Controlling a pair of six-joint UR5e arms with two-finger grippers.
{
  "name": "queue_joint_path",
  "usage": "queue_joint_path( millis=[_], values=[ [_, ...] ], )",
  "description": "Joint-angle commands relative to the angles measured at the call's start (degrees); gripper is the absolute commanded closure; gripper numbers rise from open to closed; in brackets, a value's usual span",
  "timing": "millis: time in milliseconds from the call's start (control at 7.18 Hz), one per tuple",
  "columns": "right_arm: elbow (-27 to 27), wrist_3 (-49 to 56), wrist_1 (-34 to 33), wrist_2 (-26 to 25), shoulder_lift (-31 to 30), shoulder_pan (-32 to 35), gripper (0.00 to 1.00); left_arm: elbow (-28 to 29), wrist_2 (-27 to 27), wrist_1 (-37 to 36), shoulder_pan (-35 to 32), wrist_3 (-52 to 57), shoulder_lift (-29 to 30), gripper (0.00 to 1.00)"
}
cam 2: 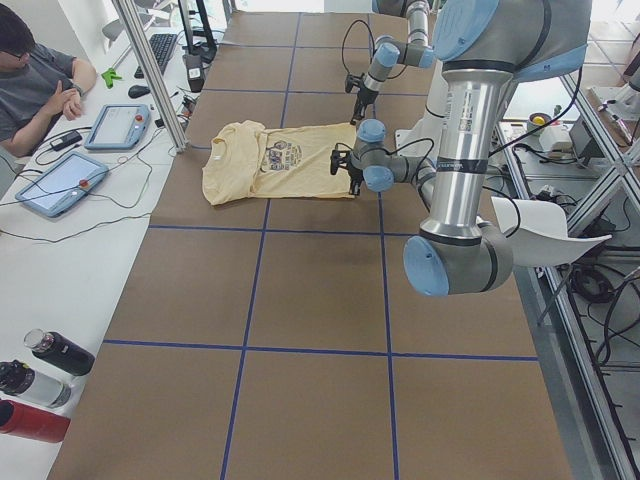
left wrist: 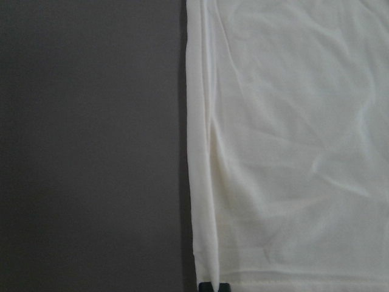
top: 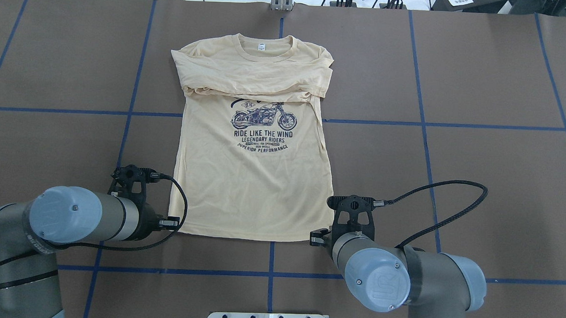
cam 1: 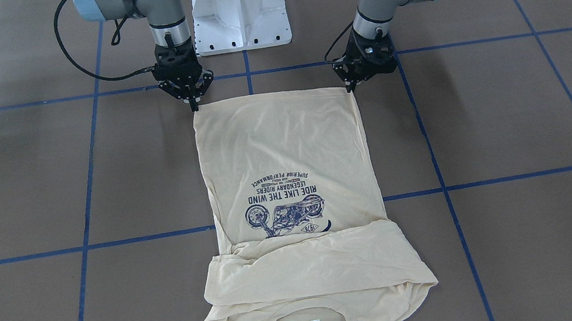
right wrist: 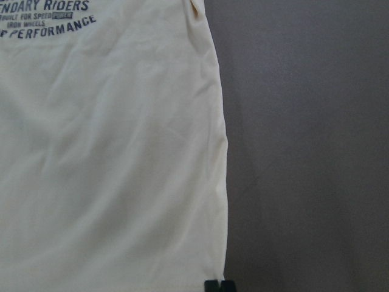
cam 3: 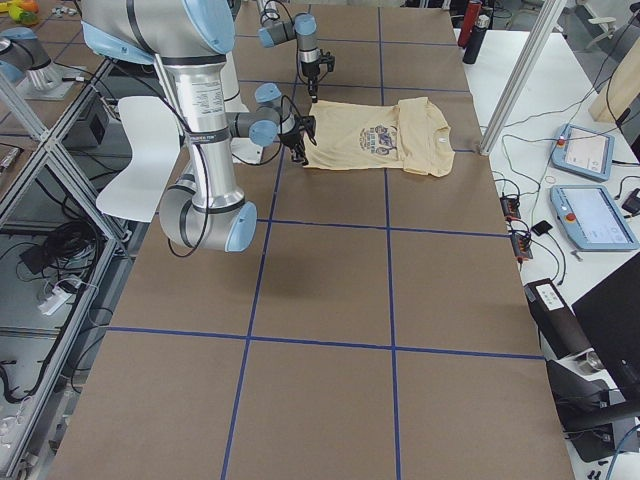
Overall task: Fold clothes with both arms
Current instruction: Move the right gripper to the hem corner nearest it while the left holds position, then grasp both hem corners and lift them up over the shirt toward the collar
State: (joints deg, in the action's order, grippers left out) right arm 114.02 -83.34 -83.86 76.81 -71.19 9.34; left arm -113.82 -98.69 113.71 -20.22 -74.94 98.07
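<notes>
Left pincer [cam 1: 350, 87] and right pincer [cam 1: 194, 105] are pinched closed on the near hem corners of the shirt [cam 1: 284, 144]. The next move likely calls for pulling both evenly away from the far collar [top: 267, 58].

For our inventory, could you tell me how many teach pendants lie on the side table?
2. One teach pendant lies by the seated person; the second teach pendant sits nearer the exterior left camera. Others may be offscreen.
</notes>
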Motion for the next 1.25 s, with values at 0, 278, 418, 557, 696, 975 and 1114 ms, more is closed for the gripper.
queue_joint_path(
  millis=[0,278,418,557,696,975,1114],
  values=[
    [8.8,0.0,-2.3,3.0,-3.8,0.4,1.00,-8.5,-2.4,-5.0,-0.1,0.1,-2.1,1.00],
    [18.6,-0.1,-4.6,5.4,-9.8,-2.3,1.00,-17.8,-2.6,-9.4,2.3,-0.6,-5.6,1.00],
    [22.3,-0.1,-4.6,5.4,-12.5,-4.7,1.00,-22.3,-2.6,-12.2,5.8,-4.5,-6.4,1.00],
    [25.3,-0.1,-4.6,5.4,-14.6,-6.3,1.00,-27.8,-2.6,-17.9,8.9,-5.6,-6.4,1.00],
    [25.7,-0.1,-4.6,5.2,-14.7,-6.4,1.00,-29.3,-2.6,-19.7,10.0,-7.0,-6.1,1.00],
    [24.7,-0.1,-4.6,4.8,-13.5,-5.8,1.00,-26.2,-2.6,-19.8,10.1,-6.9,-3.6,1.00],
    [22.6,0.0,-4.6,4.8,-11.2,-3.3,1.00,-22.7,-2.1,-19.8,9.7,-6.4,-1.6,1.00]
  ],
)
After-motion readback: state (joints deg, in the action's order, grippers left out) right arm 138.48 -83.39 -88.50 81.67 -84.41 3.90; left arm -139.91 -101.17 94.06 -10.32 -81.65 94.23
